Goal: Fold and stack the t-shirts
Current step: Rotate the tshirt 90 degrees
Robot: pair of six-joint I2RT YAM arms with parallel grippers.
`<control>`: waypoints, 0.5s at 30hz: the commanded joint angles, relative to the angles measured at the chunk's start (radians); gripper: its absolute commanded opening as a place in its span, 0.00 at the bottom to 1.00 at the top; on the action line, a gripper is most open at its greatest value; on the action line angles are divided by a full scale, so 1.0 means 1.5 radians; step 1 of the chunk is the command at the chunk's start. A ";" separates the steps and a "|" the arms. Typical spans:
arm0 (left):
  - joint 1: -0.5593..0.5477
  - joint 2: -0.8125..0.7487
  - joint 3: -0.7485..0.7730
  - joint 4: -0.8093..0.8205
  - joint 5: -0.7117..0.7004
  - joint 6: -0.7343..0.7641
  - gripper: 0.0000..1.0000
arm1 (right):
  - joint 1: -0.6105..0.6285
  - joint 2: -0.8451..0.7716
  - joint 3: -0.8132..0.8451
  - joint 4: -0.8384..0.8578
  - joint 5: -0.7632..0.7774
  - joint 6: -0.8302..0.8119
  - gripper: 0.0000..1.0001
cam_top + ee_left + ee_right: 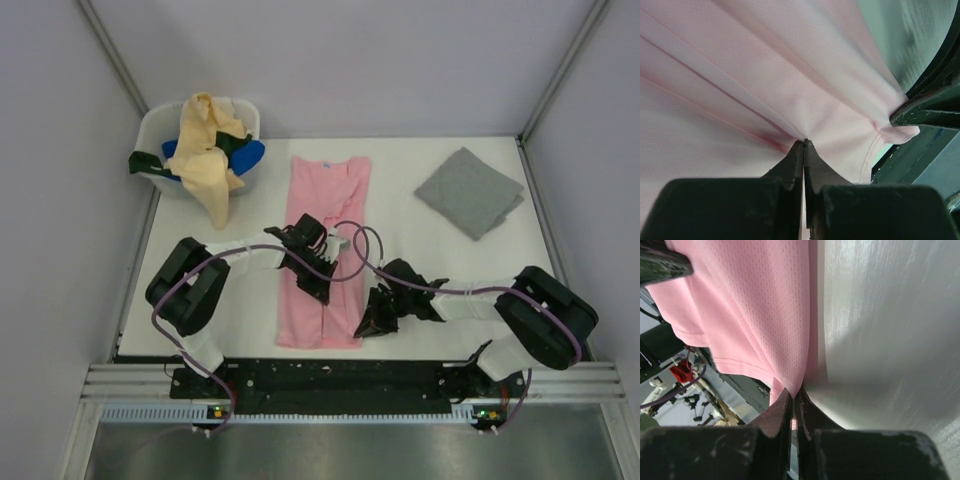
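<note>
A light pink t-shirt (330,190) lies as a long narrow strip down the middle of the white table. My left gripper (321,292) is shut on a pinch of its cloth near the lower middle; the left wrist view shows the jaws (805,143) closed on the pink fabric (765,75). My right gripper (371,324) is shut on the shirt's near right edge; the right wrist view shows the jaws (794,391) closed on pink cloth (755,305) lifted off the table. A folded grey t-shirt (470,190) lies at the back right.
A white tub (246,117) stands at the back left, holding a pale yellow tee (208,150), a blue one (250,153) and a dark green one (145,162). The two grippers are close together over the shirt's near end, by the table's front edge.
</note>
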State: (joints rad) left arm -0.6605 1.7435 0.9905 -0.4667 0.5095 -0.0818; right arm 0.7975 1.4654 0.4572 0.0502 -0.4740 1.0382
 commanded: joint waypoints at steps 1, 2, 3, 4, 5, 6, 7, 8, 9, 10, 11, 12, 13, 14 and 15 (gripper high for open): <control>0.022 -0.028 0.045 -0.053 0.019 0.041 0.00 | -0.001 -0.018 0.018 -0.088 -0.005 -0.052 0.00; 0.029 -0.028 0.048 -0.067 0.020 0.049 0.00 | -0.004 -0.024 0.013 -0.096 -0.007 -0.056 0.00; 0.035 -0.026 0.051 -0.081 0.027 0.049 0.00 | -0.007 -0.029 0.008 -0.101 -0.010 -0.058 0.00; 0.037 -0.026 0.053 -0.100 0.032 0.074 0.00 | -0.008 -0.035 0.005 -0.107 -0.013 -0.061 0.00; 0.037 -0.024 0.053 -0.115 0.038 0.085 0.00 | -0.008 -0.041 0.000 -0.112 -0.014 -0.066 0.00; 0.038 -0.024 0.051 -0.124 0.047 0.093 0.00 | -0.008 -0.043 -0.002 -0.116 -0.013 -0.069 0.00; 0.036 -0.027 0.048 -0.130 0.056 0.100 0.00 | -0.008 -0.045 -0.008 -0.117 -0.013 -0.071 0.00; 0.037 -0.027 0.043 -0.130 0.064 0.105 0.00 | -0.007 -0.045 -0.010 -0.116 -0.010 -0.072 0.00; 0.035 -0.026 0.040 -0.128 0.071 0.110 0.00 | -0.007 -0.045 -0.009 -0.114 -0.008 -0.073 0.00; 0.034 -0.024 0.039 -0.124 0.084 0.115 0.00 | -0.008 -0.042 -0.008 -0.108 -0.008 -0.076 0.00; 0.031 -0.020 0.043 -0.122 0.096 0.121 0.00 | -0.008 -0.041 0.000 -0.108 -0.010 -0.087 0.00; 0.028 -0.015 0.048 -0.125 0.108 0.124 0.01 | -0.008 -0.041 0.012 -0.114 -0.009 -0.100 0.00; 0.026 -0.015 0.054 -0.129 0.119 0.130 0.09 | -0.008 -0.043 0.025 -0.134 -0.005 -0.115 0.04; 0.023 -0.015 0.060 -0.131 0.128 0.138 0.16 | -0.007 -0.048 0.042 -0.145 0.003 -0.134 0.11; 0.022 -0.022 0.063 -0.134 0.136 0.148 0.24 | -0.007 -0.055 0.053 -0.170 0.013 -0.150 0.17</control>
State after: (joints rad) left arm -0.6174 1.7432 1.0405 -0.6407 0.6258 0.0673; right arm 0.7879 1.4204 0.4709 -0.0967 -0.4854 0.9268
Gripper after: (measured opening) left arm 0.126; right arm 0.069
